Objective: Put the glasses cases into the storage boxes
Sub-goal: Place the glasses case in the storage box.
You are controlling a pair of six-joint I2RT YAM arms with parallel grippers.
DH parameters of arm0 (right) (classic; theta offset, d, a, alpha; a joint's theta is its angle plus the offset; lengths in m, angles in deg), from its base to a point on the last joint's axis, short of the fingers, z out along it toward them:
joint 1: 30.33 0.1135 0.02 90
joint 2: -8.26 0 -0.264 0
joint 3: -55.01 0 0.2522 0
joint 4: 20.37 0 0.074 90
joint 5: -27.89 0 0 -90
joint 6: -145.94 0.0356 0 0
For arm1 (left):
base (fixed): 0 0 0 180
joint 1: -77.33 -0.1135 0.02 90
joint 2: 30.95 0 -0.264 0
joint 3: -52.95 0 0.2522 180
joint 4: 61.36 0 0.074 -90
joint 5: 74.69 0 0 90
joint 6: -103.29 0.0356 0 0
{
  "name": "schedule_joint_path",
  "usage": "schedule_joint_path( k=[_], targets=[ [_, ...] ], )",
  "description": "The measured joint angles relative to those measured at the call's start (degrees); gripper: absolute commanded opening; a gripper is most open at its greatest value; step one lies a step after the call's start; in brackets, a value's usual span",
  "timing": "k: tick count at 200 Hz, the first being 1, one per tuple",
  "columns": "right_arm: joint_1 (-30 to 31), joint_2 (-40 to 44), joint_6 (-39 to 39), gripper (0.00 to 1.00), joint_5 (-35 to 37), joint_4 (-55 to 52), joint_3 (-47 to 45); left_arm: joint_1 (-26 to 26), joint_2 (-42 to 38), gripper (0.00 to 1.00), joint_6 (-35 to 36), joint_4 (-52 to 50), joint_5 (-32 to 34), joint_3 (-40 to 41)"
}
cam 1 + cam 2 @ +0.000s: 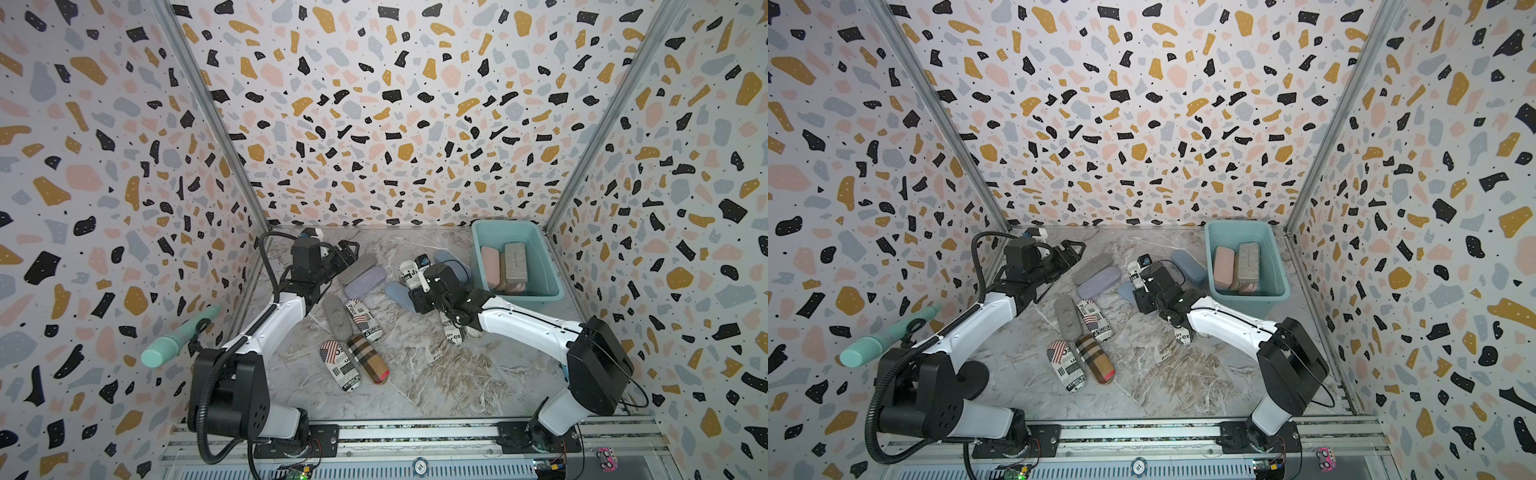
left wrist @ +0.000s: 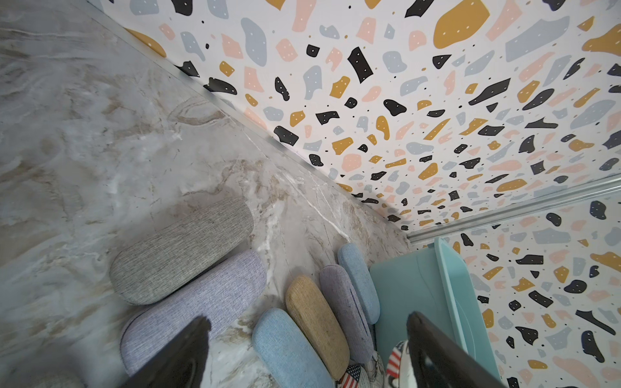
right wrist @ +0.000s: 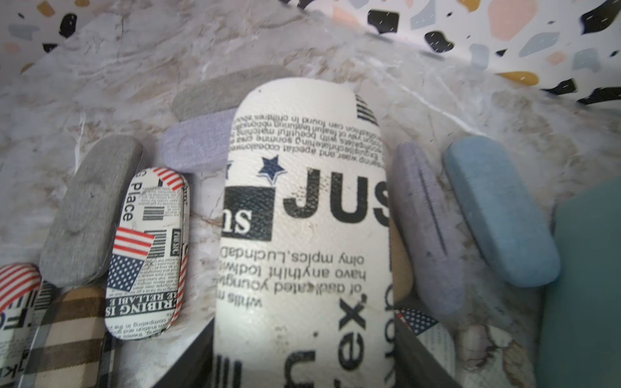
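Note:
My right gripper [image 3: 304, 326] is shut on a newspaper-print glasses case [image 3: 302, 168], held over the table just left of the teal storage box [image 1: 544, 274], as both top views show. A pink case [image 1: 490, 259] and a grey case [image 1: 516, 257] lie inside the box. My left gripper [image 2: 307, 322] is open and empty, hovering near a grey case [image 2: 181, 248] and a lilac case [image 2: 201, 302]. Blue [image 2: 289, 346], tan [image 2: 316, 319] and lilac [image 2: 342, 302] cases lean together beside the box. More cases lie mid-table: grey [image 1: 337, 318], newspaper-print [image 1: 365, 320], flag-print [image 1: 340, 365], plaid [image 1: 368, 359].
A mint-green ribbed cylinder [image 1: 178, 336] sticks out from the left wall beside the left arm. Patterned walls close in the marble table [image 1: 436, 374] on three sides. The box stands in the far right corner. Another newspaper-print case [image 1: 453, 332] lies partly under the right arm.

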Motion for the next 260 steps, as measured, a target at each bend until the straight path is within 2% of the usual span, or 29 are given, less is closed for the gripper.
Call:
schedule_joint_path(
  k=[78, 115, 161, 191, 260],
  targets=[
    [-12.9, 1.6, -3.8, 0.66, -1.0, -1.9, 6.7, 4.8, 0.1, 0.92, 0.5, 1.6, -2.8, 0.0],
    [-24.4, 3.9, -4.8, 0.66, -2.5, -2.5, 6.8, 7.2, 0.3, 0.92, 2.2, 1.7, -5.0, 0.0],
    [-37.8, 4.3, -3.8, 0.66, -5.6, -1.6, 5.3, 7.4, 0.3, 0.92, 2.6, 2.2, -5.2, 0.0],
    [-40.8, 0.6, -2.8, 0.66, -7.7, -0.4, 4.3, 7.4, 0.3, 0.92, 2.7, 2.5, -5.3, 0.0],
    [-41.0, -12.1, -2.4, 0.67, -10.5, 0.3, 6.5, 7.6, 0.3, 0.92, 3.1, 2.5, -5.3, 0.0]
  ],
)
